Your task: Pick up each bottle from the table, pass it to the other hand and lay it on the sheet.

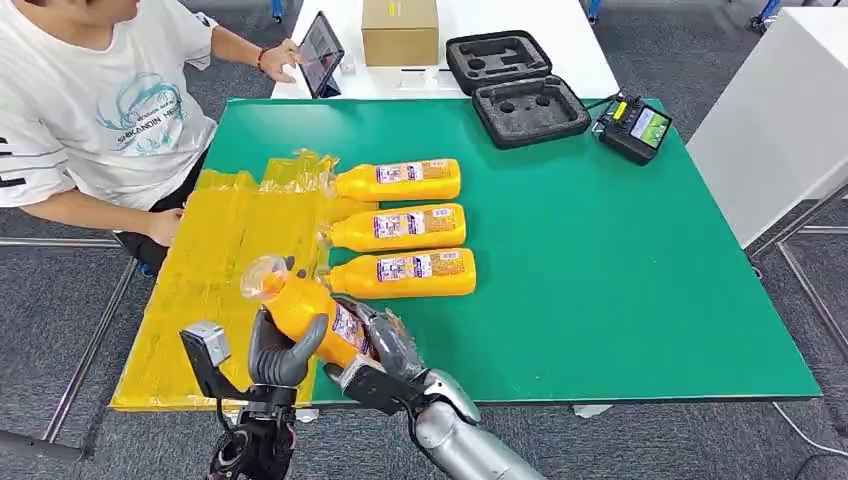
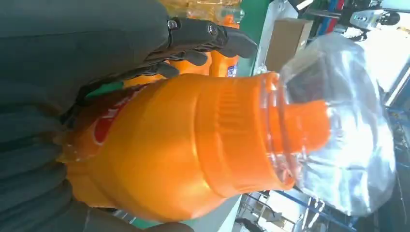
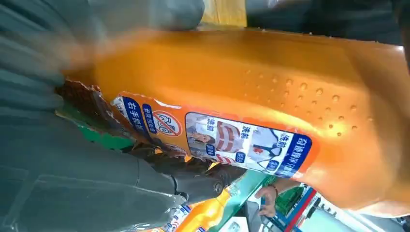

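An orange bottle [image 1: 300,305] with a clear cap cover hangs tilted above the front edge of the yellow sheet [image 1: 215,260], cap pointing away and to the left. My left hand [image 1: 280,352] is open around its upper body near the neck; the bottle [image 2: 193,145] sits under dark fingers [image 2: 193,34] in the left wrist view. My right hand [image 1: 390,350] grips its labelled lower end, and the bottle [image 3: 270,87] lies close in the right wrist view. Three more orange bottles [image 1: 400,181] [image 1: 405,227] [image 1: 410,273] lie side by side on the green table [image 1: 600,260], caps on the sheet's edge.
A person sits at the left, one hand on a tablet [image 1: 322,52], the other arm by the sheet. A cardboard box [image 1: 400,30], a black foam case [image 1: 520,85] and a controller [image 1: 635,127] stand at the far side. A white table [image 1: 780,110] is at the right.
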{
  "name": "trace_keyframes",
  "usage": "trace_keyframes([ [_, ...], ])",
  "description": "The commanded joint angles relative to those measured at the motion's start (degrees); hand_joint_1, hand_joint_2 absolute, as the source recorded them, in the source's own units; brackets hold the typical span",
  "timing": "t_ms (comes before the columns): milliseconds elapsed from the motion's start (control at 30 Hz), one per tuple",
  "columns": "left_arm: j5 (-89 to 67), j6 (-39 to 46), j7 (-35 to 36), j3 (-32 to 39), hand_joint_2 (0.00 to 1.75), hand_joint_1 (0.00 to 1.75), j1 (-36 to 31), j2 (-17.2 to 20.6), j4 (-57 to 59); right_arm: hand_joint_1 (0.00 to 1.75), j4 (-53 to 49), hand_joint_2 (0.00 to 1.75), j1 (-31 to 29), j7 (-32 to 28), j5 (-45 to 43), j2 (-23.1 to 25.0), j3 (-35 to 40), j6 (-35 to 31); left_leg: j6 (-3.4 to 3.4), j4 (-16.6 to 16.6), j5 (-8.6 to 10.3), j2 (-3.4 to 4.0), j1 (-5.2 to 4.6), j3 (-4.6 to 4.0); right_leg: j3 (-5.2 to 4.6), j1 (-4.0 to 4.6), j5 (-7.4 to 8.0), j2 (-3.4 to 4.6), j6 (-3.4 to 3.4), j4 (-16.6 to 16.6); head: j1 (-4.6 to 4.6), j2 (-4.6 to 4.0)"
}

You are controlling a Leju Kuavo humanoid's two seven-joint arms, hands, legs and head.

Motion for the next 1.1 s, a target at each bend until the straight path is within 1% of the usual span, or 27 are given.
trace_keyframes([
  [33, -6.4, 1.4, -1.0, -2.1, 1.75, 1.75, -2.9, 2.0, 1.8, 1.75, 3.6, 1.75, -2.1, 0.0, -0.9, -0.1, 1.3, 0.0, -0.07, 0.0, -0.14, -0.02, 0.05, 0.32, 0.33, 0.04, -0.12, 0.06, -0.06, 0.0, -0.02, 0.00],
  [67, -9.2, 2.0, -1.0, -3.1, 1.75, 1.75, -3.4, 2.5, 2.4, 1.75, 3.2, 1.75, -2.2, 0.1, -1.1, -0.3, 1.0, 0.1, -0.08, 0.0, -0.19, -0.02, 0.05, 0.38, 0.40, 0.04, -0.16, 0.07, -0.07, 0.0, -0.02, 0.00],
  [100, -10.9, 2.1, -0.6, -3.7, 1.75, 1.75, -3.7, 2.8, 3.1, 1.75, 2.7, 1.75, -2.2, 0.2, -1.5, -0.4, 0.5, 0.3, -0.05, 0.0, -0.07, -0.08, 0.03, 0.20, 0.22, 0.02, -0.08, -0.02, -0.05, 0.0, 0.00, 0.00],
  [133, -12.3, 2.2, -0.6, -4.1, 1.75, 1.75, -3.9, 3.0, 3.4, 1.75, 2.4, 1.75, -2.2, 0.2, -1.6, -0.4, 0.4, 0.5, -0.07, 0.0, -0.12, -0.08, 0.04, 0.29, 0.31, 0.02, -0.12, 0.00, -0.06, 0.0, -0.02, 0.00],
  [200, -13.7, 1.8, -0.2, -4.1, 1.75, 1.75, -3.8, 3.1, 3.9, 1.75, 1.8, 1.75, -2.3, 0.1, -1.8, -0.6, 0.1, 0.4, -0.03, 0.0, -0.01, -0.09, -0.01, 0.10, 0.11, -0.02, -0.03, -0.04, -0.03, 0.0, 0.00, 0.00],
  [267, -13.8, 1.7, -0.2, -4.0, 1.75, 1.75, -3.6, 3.2, 3.9, 1.75, 1.8, 1.75, -2.3, 0.2, -1.8, -0.6, 0.1, 0.4, -0.09, 0.0, -0.15, -0.02, 0.04, 0.40, 0.40, 0.02, -0.13, 0.08, -0.09, 0.0, -0.02, 0.00],
  [300, -13.8, 1.7, -0.2, -4.0, 1.75, 1.75, -3.6, 3.2, 3.9, 1.75, 1.8, 1.75, -2.3, 0.2, -1.8, -0.6, 0.1, 0.4, -0.06, -0.1, -0.07, -0.03, 0.00, 0.27, 0.27, -0.02, -0.07, 0.04, -0.06, 0.0, 0.00, 0.00],
  [333, -14.2, 1.5, -0.1, -4.1, 1.75, 1.75, -3.5, 3.4, 3.9, 1.75, 1.7, 1.75, -2.2, 0.1, -1.9, -0.6, 0.0, 0.3, -0.12, 0.0, -0.21, 0.01, 0.05, 0.58, 0.57, 0.03, -0.18, 0.14, -0.12, -0.1, 0.00, 0.00],
  [367, -15.3, 1.1, 0.2, -4.0, 1.75, 1.75, -3.5, 3.5, 3.9, 1.75, 1.7, 1.75, -2.3, 0.1, -1.8, -0.6, 0.1, 0.2, -0.06, -0.1, -0.06, -0.03, 0.00, 0.23, 0.23, -0.02, -0.07, 0.04, -0.06, 0.0, -0.02, 0.00],
  [433, -16.7, 0.6, 0.9, -3.6, 1.75, 1.75, -3.0, 3.7, 4.0, 1.75, 1.6, 1.75, -2.3, -0.2, -2.0, -0.7, 0.0, 0.1, -0.05, -0.1, -0.04, -0.02, 0.01, 0.17, 0.16, 0.00, -0.04, 0.03, -0.04, -0.1, 0.00, 0.00],
  [467, -17.4, 0.1, 1.8, -3.3, 1.75, 1.75, -2.6, 3.6, 4.3, 1.75, 1.5, 1.75, -2.3, -0.3, -2.1, -0.7, -0.1, 0.0, -0.09, 0.0, -0.14, 0.01, 0.03, 0.35, 0.34, 0.01, -0.12, 0.09, -0.08, 0.0, -0.02, 0.00],
  [533, -17.4, -3.0, 3.2, -3.2, 1.75, 1.75, -2.1, 3.7, 5.0, 1.75, 0.7, 1.75, -2.2, -0.3, -2.4, -0.6, 0.2, -0.1, -0.03, -0.1, -0.04, 0.02, -0.01, 0.14, 0.11, -0.02, -0.03, 0.06, -0.03, 0.0, 0.00, 0.00],
  [567, -16.5, -5.4, 3.9, -3.3, 1.75, 1.75, -2.0, 3.7, 5.5, 1.75, 0.4, 1.75, -2.3, -0.3, -2.4, -0.6, 0.4, -0.1, -0.07, -0.1, -0.13, 0.04, 0.00, 0.35, 0.31, -0.01, -0.10, 0.11, -0.06, 0.0, -0.02, 0.00],
  [600, -16.8, -6.2, 4.1, -3.1, 1.75, 1.75, -1.8, 3.7, 6.0, 1.75, 0.0, 1.75, -2.3, -0.3, -2.3, -0.6, 0.6, -0.7, -0.05, -0.1, -0.08, 0.04, -0.02, 0.26, 0.22, -0.03, -0.07, 0.10, -0.04, -0.1, -0.02, 0.00],
  [633, -16.8, -7.3, 4.2, -2.9, 1.75, 1.75, -1.8, 3.6, 6.2, 1.75, -0.1, 1.75, -2.4, -0.3, -2.2, -0.7, 1.0, -0.9, -0.08, -0.1, -0.19, 0.09, 0.02, 0.48, 0.43, 0.01, -0.14, 0.18, -0.07, -0.1, 0.00, 0.00],
  [667, -14.9, -8.6, 4.4, -2.1, 1.75, 1.75, -1.6, 3.3, 6.3, 1.75, -0.5, 1.75, -2.4, -0.3, -1.7, -0.6, 1.4, -1.5, -0.04, -0.1, -0.08, 0.06, -0.03, 0.24, 0.20, -0.04, -0.06, 0.12, -0.03, 0.0, 0.00, 0.00],
  [700, -14.6, -8.9, 4.1, -1.5, 1.75, 1.75, -1.5, 3.1, 6.1, 1.64, -0.9, 1.75, -2.4, -0.3, -1.2, -0.6, 1.9, -2.4, -0.06, -0.1, -0.14, 0.12, 0.00, 0.35, 0.30, -0.02, -0.08, 0.19, -0.05, 0.0, 0.00, 0.00],
  [767, -14.5, -8.9, 4.1, -1.4, 1.75, 1.75, -1.6, 3.3, 5.9, 1.64, -0.9, 1.75, -2.5, -0.3, -1.2, -0.5, 2.0, -2.3, -0.03, 0.0, -0.07, 0.10, -0.04, 0.16, 0.13, -0.05, -0.03, 0.15, -0.02, 0.0, 0.00, 0.00],
  [800, -14.4, -9.0, 4.2, -1.3, 1.75, 1.75, -1.6, 3.3, 5.8, 1.64, -0.9, 1.75, -2.4, -0.3, -1.2, -0.5, 2.0, -2.4, -0.06, 0.0, -0.15, 0.16, 0.00, 0.32, 0.27, -0.01, -0.07, 0.24, -0.06, 0.0, 0.02, 0.00],
  [833, -14.4, -9.0, 4.2, -1.3, 1.75, 1.75, -1.6, 3.3, 5.8, 1.64, -0.9, 1.75, -2.4, -0.3, -1.2, -0.5, 2.0, -2.4, -0.04, 0.0, -0.09, 0.11, -0.03, 0.21, 0.17, -0.04, -0.05, 0.16, -0.04, 0.0, -0.02, 0.00],
  [867, -13.6, -9.5, 4.2, -0.8, 1.75, 1.75, -1.5, 3.0, 5.5, 1.05, -1.1, 1.75, -2.4, -0.3, -0.9, -0.6, 2.2, -3.0, -0.06, 0.0, -0.14, 0.12, -0.01, 0.34, 0.30, -0.02, -0.10, 0.19, -0.06, 0.0, 0.00, 0.00],
  [900, -12.7, -9.9, 4.1, -0.3, 1.75, 1.75, -1.4, 2.8, 5.1, 0.00, -1.6, 1.75, -2.3, -0.3, -0.6, -0.6, 2.4, -3.7, -0.08, 0.0, -0.16, 0.13, 0.01, 0.37, 0.33, -0.01, -0.11, 0.21, -0.07, 0.0, 0.00, 0.00],
  [933, -12.0, -10.0, 3.8, 0.6, 1.75, 1.75, -1.4, 2.8, 4.3, 0.00, -2.7, 1.75, -2.2, -0.3, -0.4, -0.7, 3.1, -4.2, -0.06, 0.0, -0.12, 0.10, 0.00, 0.27, 0.24, -0.02, -0.08, 0.18, -0.05, 0.0, 0.00, 0.00],
  [967, -10.9, -9.8, 3.7, 1.8, 1.75, 1.75, -2.3, 2.7, 3.7, 0.00, -3.9, 0.00, -2.3, -0.3, -0.6, -0.5, 3.3, -4.6, -0.06, 0.0, -0.13, 0.14, -0.01, 0.28, 0.23, -0.03, -0.07, 0.21, -0.05, 0.0, 0.00, 0.00],
  [1033, -10.1, -7.7, 3.5, 4.0, 1.75, 1.75, -4.3, 2.6, 2.7, 0.00, -8.2, 0.00, -1.8, -0.3, -1.5, -0.6, 3.3, -4.9, -0.05, 0.0, -0.07, 0.10, 0.00, 0.08, 0.06, -0.01, -0.03, 0.15, -0.04, 0.0, -0.04, 0.00],
  [1100, -10.1, -5.1, 2.9, 6.4, 1.75, 1.75, -6.0, 3.0, 0.8, 0.00, -14.1, 0.00, -0.5, -0.3, -1.8, -1.5, 3.4, -4.6, -0.09, 0.1, -0.17, 0.03, 0.04, 0.20, 0.20, 0.03, -0.14, 0.12, -0.08, 0.1, 0.00, 0.00],
])
